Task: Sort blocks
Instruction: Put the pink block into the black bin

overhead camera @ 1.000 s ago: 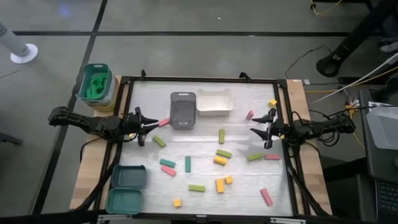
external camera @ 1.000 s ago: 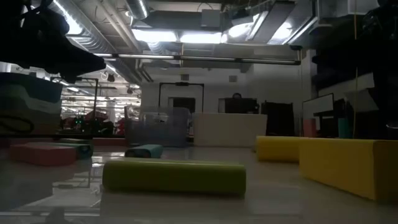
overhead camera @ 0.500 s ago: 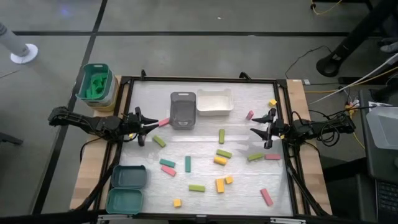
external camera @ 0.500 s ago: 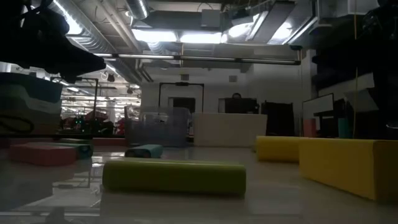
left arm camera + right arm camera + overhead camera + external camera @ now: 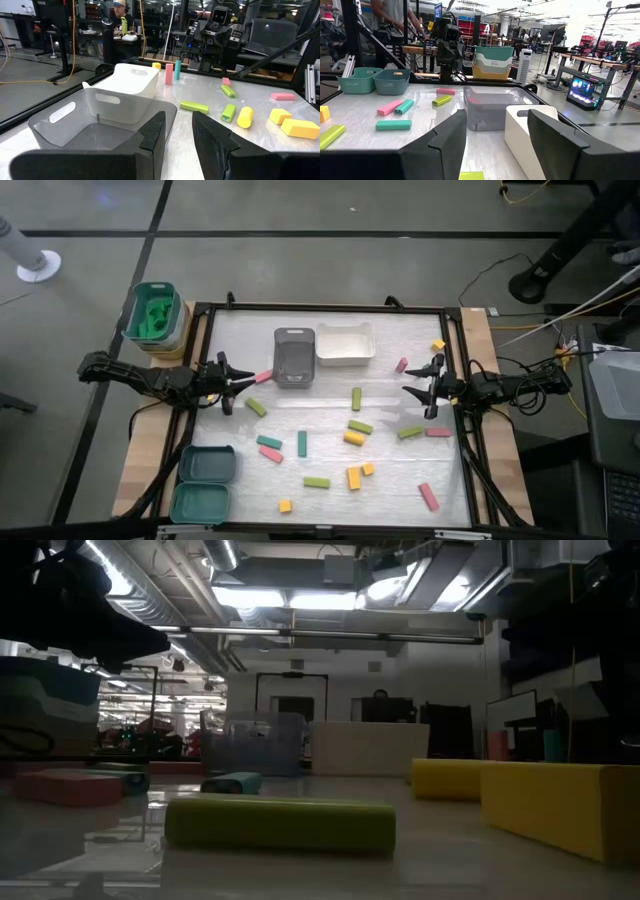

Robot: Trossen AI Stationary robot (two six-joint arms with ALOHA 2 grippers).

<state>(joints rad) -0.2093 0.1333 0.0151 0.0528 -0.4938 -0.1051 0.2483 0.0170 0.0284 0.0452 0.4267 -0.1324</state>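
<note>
Several blocks in pink, light green, yellow and teal lie flat and scattered over the white table top. Among them are a light green bar, a teal bar, a yellow block and a pink bar. My left gripper hovers level at the table's left edge, open, with nothing between its fingers. A pink block lies just in front of it, beside the grey tray. My right gripper hovers level at the right edge, open, holding nothing.
A white tray stands next to the grey one at the table's far side. Two teal trays sit at the near left corner. A stack of containers stands off the table at the far left. A black frame runs round the table.
</note>
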